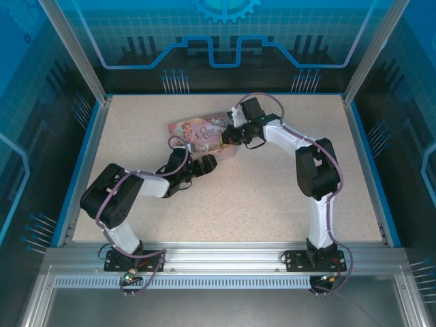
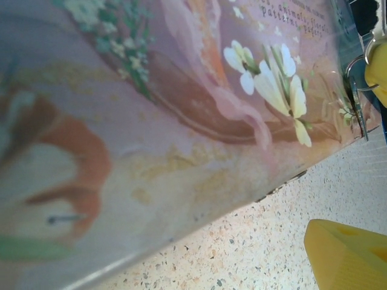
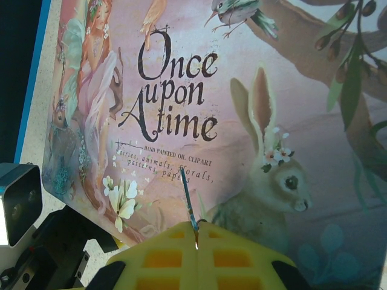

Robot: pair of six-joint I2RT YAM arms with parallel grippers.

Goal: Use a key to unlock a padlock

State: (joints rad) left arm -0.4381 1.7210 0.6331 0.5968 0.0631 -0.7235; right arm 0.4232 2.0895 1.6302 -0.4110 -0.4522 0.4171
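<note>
The key [image 3: 190, 202] is a thin dark sliver clenched in the right gripper [image 3: 196, 232]. The left gripper [image 1: 206, 164] stands released.

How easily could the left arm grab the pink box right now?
Probably yes. The left gripper is open beside the near edge of the pink box, with nothing between them.

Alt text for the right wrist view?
The right hand, shut on the key, holds its thin blade out over the lid of the pink tin, which reads "Once upon a time" beside a painted rabbit and fairy.
</note>
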